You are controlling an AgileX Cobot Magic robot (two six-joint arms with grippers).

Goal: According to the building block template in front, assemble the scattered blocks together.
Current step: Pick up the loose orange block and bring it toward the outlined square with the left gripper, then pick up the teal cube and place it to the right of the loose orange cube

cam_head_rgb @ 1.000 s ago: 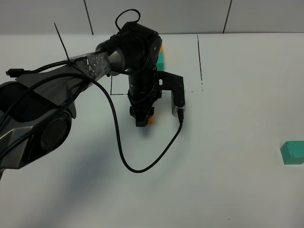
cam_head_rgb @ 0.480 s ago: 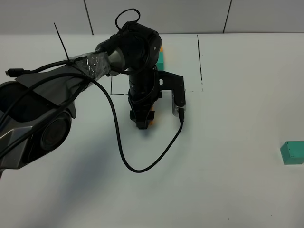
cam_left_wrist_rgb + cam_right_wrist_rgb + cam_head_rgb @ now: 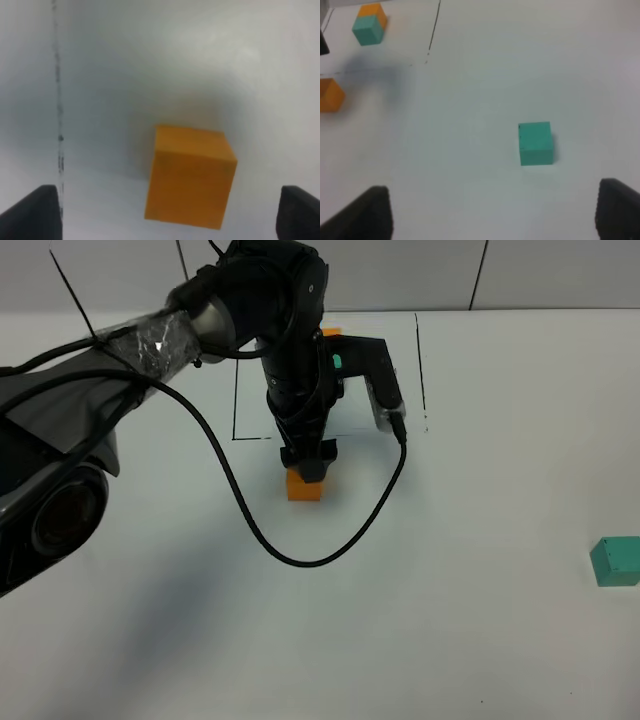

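- Orange cube (image 3: pixel 305 486): rigid, light, matte; likely grips well across two opposite flat faces.
- Left claw (image 3: pixel 312 460): spread wide above it, holding nothing.
- Right claw (image 3: pixel 497 212): wide, empty.

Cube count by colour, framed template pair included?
Orange matte cubes: 2 (loose orange cube, template orange cube)
Teal-green matte cubes: 2 (loose teal cube, template teal cube)
Total: 4

No legible text, label, brand, number or sign on any surface in these views.
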